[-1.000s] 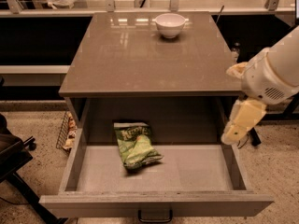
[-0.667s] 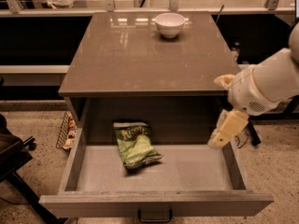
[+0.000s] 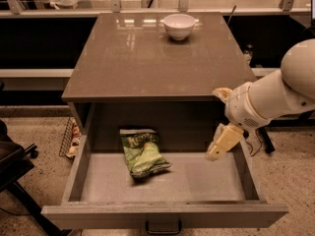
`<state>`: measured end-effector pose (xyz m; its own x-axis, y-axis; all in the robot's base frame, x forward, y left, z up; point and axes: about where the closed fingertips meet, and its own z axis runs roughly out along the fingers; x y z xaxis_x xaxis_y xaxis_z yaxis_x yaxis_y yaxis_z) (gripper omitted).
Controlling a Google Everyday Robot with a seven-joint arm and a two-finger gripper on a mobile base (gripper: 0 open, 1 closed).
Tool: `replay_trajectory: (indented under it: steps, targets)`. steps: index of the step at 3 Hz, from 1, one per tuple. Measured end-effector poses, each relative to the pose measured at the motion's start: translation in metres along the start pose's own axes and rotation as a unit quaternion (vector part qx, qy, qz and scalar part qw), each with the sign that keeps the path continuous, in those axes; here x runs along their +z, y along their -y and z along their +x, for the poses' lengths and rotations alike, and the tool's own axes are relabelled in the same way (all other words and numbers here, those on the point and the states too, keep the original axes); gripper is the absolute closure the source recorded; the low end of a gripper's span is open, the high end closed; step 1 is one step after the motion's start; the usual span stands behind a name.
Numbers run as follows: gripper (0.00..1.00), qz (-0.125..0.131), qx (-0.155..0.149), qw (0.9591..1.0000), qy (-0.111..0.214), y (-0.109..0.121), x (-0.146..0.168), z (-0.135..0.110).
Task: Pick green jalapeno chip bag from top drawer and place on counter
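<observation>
Tool [image 3: 219,126] over top drawer [image 3: 162,214]; arm [image 3: 288,85] cut off rightward.

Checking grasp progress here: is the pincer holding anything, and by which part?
Nothing is held. The pincer hangs over the right side of the drawer, apart from the bag, which lies on the drawer floor.

there is a single view. the camera sits high in front of the open top drawer [image 3: 162,215] and looks down and toward the back. it is fairly near: the drawer fills the lower half of the view and the surface [image 3: 147,58] the upper half. the tool [image 3: 219,124], fingers apart, hangs at the right, over the drawer's right side. the green jalapeno chip bag [image 3: 142,154] lies left of the tool, and the surface lies behind and above it.
</observation>
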<state>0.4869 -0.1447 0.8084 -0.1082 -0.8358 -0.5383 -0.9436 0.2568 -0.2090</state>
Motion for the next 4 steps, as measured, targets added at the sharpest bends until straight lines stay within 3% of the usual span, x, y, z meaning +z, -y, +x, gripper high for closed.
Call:
replay_trajectory:
  steps: [1, 3, 4]
  targets:
    - [0.00, -0.013, 0.007, 0.9999, -0.008, -0.004, 0.014, -0.006]
    - [0.00, -0.052, 0.042, 0.9972, -0.034, -0.036, 0.126, -0.010]
    - [0.00, -0.067, 0.072, 0.9952, -0.007, -0.048, 0.185, -0.027]
